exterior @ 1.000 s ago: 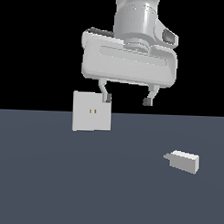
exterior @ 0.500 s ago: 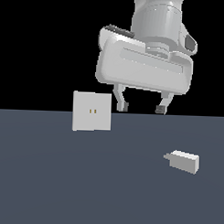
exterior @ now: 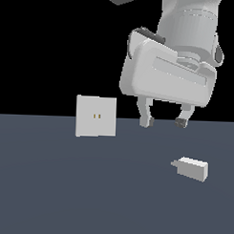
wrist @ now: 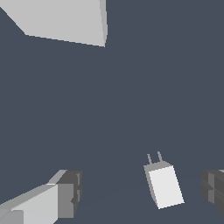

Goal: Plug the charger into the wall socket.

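Dark slate-grey floor extending flat and unmarked across the lower half of the exterior view, meeting a plain black backdrop along a straight horizon. White wall socket standing upright on that surface toward the exterior view's left, two small yellowish slots showing near its centre, its upper part rising against the black. Same plate appearing in the wrist view as a pale grey slab, seen at an angle, slots not visible there. White charger lying on the floor toward the exterior view's right, well apart from the socket, short grey prong stub pointing toward the exterior view's left. In the wrist view, charger resting flat with two thin prongs visible on one end. Gripper hanging above the floor, between socket and charger in the exterior view and above the charger, touching neither. Fingers standing apart with a wide gap, holding nothing; charger showing in the wrist view between the two dark finger pads. No shadows or markings showing on the floor.
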